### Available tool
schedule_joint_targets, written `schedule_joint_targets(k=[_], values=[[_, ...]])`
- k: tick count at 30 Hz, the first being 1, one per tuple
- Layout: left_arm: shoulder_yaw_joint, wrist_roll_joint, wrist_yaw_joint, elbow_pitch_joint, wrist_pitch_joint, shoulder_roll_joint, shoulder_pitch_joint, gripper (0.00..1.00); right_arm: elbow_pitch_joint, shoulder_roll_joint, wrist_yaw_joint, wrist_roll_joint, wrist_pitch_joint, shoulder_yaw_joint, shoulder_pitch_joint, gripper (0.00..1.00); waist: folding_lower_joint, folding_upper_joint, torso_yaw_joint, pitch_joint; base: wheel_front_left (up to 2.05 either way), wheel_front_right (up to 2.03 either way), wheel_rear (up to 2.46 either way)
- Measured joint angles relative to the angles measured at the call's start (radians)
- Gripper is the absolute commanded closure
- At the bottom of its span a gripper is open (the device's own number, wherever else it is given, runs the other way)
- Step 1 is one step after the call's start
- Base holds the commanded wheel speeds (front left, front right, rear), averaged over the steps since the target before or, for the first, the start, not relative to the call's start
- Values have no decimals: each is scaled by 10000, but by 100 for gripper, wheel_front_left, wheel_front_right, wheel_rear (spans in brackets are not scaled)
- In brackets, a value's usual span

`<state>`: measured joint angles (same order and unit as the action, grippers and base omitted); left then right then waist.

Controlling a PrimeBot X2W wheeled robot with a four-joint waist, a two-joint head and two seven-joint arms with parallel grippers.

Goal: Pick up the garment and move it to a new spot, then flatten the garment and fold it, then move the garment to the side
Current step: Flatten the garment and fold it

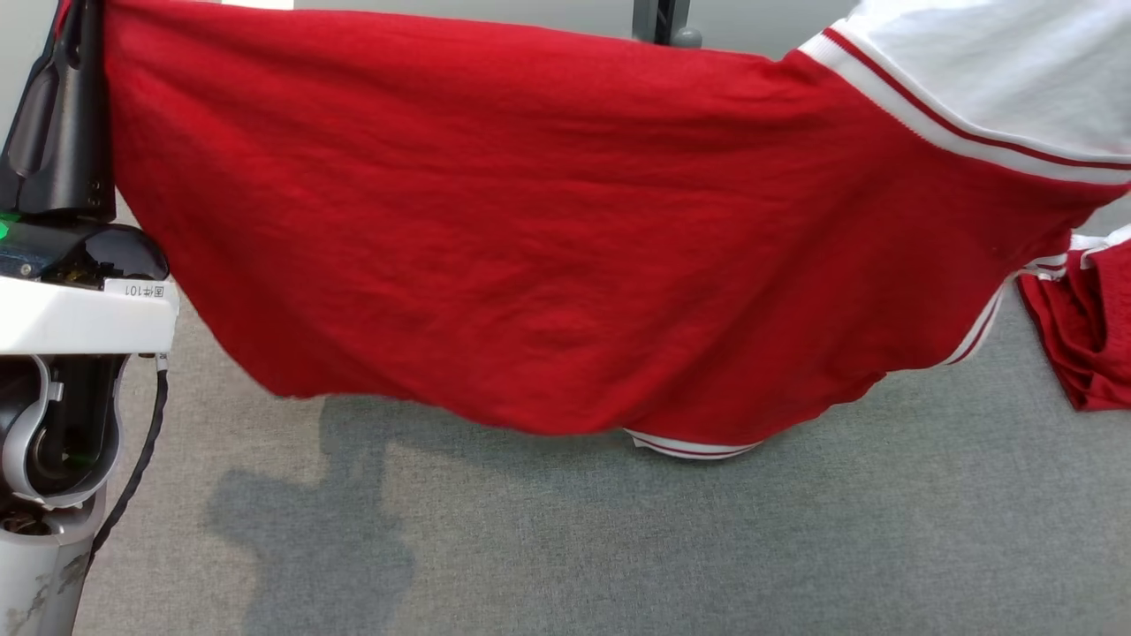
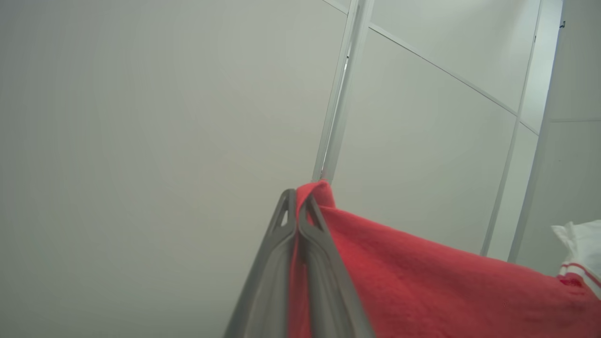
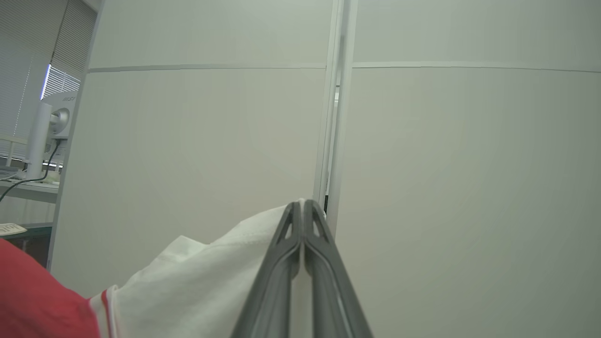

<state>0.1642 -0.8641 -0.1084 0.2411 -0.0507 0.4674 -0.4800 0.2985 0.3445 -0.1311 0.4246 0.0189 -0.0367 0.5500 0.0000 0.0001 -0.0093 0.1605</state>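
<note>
Pale grey partition wall panels (image 2: 141,117) with thin metal seams stand behind the work. A grey carpet-like surface (image 1: 618,548) lies below, and I cannot tell whether it is a desk top or the floor. The red knit garment with white sleeves and red-and-white striped trim (image 1: 565,247) hangs in the air above that surface, stretched wide between the two arms and sagging in the middle. Its lowest striped edge (image 1: 694,446) comes close to the surface, though contact is unclear.

A second bunched red cloth (image 1: 1091,336) lies at the right edge. The left gripper (image 2: 297,199) has its jaws pressed together, pinching a red corner of the garment. The right gripper (image 3: 303,209) has its jaws pinched on the white sleeve fabric (image 3: 206,281).

This looks like the carry to a new spot, ahead of flattening. To do it well, both pinches need to be firm and the arms wide enough that the top edge has little slack. The garment should go down low edge first and be drawn back so that it spreads without creases. The landing place should be well apart from the bunched red cloth
</note>
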Motion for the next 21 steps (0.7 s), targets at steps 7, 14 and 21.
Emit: schedule_joint_targets(k=[7, 14, 21], values=[[290, 54, 109, -508, 276, -38, -1058, 100, -1302, 58, 2, 577, 15, 780, 1396, 100, 0, 0, 15, 557, 0, 0, 0], [836, 619, 564, -2514, 36, -495, -3723, 100, -3574, 370, 2, 1022, -54, 1910, 4257, 100, 0, 0, 172, 1350, 0, 0, 0], [1160, 1306, 959, -5835, -775, -1175, -6970, 100, -6943, 63, 2, 1302, -773, 3030, 8064, 100, 0, -1, 442, 2136, 0, 0, 0]])
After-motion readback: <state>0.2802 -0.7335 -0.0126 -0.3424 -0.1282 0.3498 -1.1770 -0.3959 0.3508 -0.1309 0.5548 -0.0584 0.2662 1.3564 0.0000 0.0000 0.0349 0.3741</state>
